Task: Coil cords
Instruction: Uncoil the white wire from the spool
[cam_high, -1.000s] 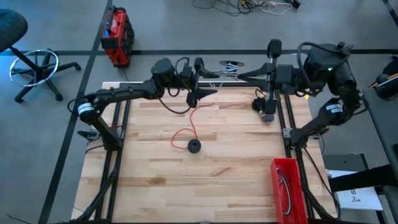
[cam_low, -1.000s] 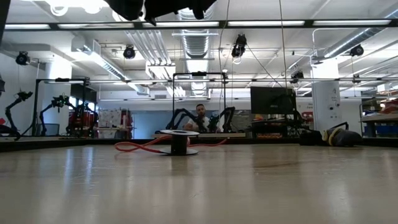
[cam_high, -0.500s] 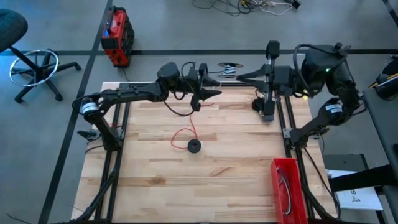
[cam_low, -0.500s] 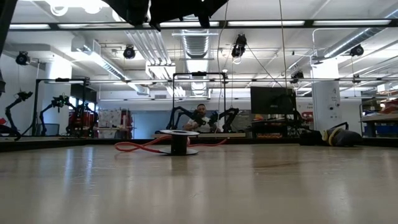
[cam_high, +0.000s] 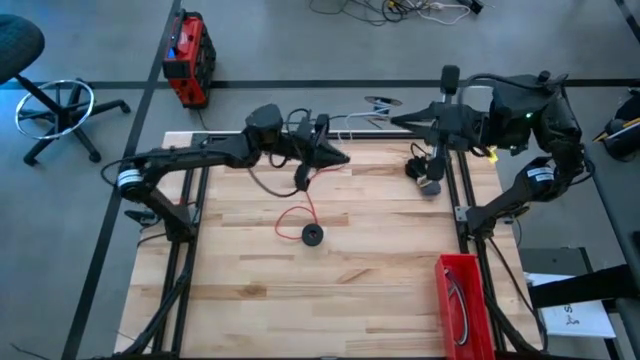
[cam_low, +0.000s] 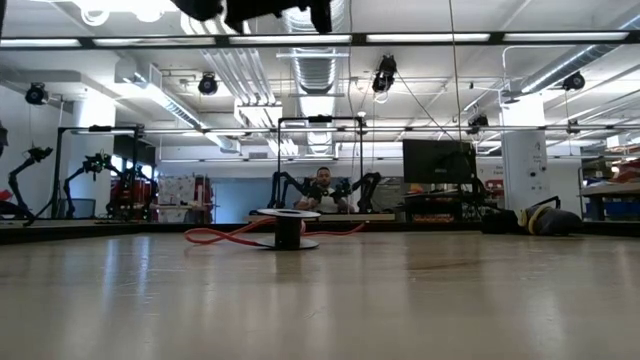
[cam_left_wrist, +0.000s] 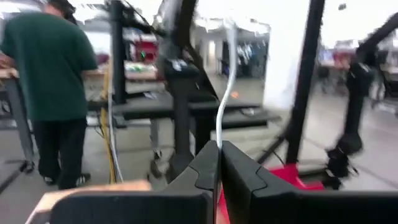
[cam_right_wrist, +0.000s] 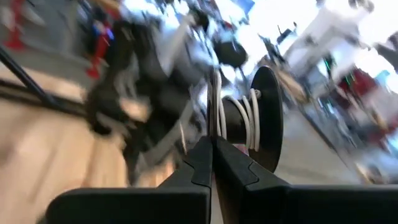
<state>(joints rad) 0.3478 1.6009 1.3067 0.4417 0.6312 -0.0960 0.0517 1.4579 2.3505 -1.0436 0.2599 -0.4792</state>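
Centrally on the pale wooden slat table, a thin red cord lies as a loose loop, its free end running toward the far edge and up to the left gripper; its other end meets a small black spool standing on its flat base just right of the loop. From table height the red cord spreads flat to both sides of the black spool. A thin white cord stretches left to right along the far table edge, spanning the gap between the two grippers. At the left gripper its jaws are pressed together, pinching the white cord, which rises from the fingertips. At the right gripper the jaws are likewise pressed together, with a dark flanged reel wound with white cord directly beyond the tips; the right gripper hangs over the far table edge. A red plastic bin holding thin dark cables sits at the near right corner. A red and black box stands on the floor beyond the far left corner, and a person in a green shirt stands in the room behind.
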